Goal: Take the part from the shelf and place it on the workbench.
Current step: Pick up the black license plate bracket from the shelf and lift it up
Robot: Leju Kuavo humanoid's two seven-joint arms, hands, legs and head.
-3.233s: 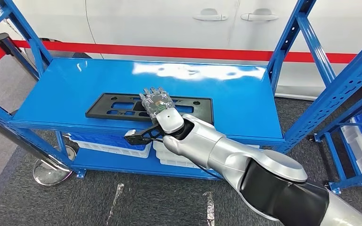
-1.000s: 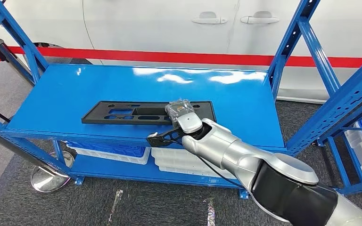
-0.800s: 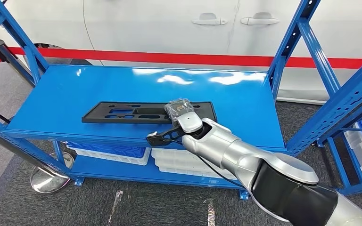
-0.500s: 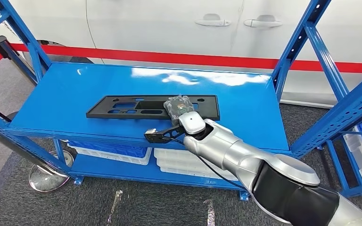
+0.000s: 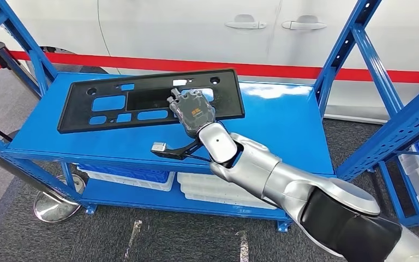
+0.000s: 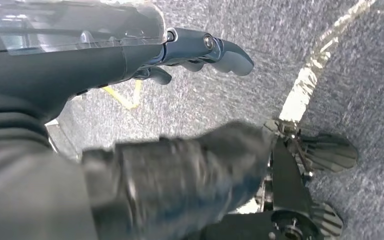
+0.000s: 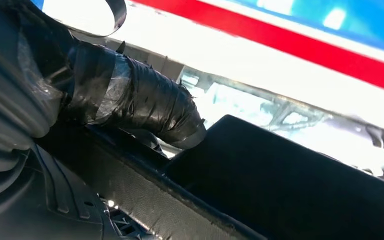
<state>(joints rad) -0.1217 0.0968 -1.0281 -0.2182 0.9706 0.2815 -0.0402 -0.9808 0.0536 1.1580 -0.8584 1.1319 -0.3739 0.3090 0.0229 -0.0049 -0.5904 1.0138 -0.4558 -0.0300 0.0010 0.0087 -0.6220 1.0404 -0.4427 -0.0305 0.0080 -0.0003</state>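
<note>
Grey carpet runs under the blue shelf, and nearest me my right arm reaches in from the lower right. I see my right hand gripping the black part near its right end, holding it tilted up above the shelf top; the right wrist view shows the thumb against its edge. My left hand hangs over the carpet, holding nothing, fingers loosely curled. Beyond stands a white car behind red tape.
</note>
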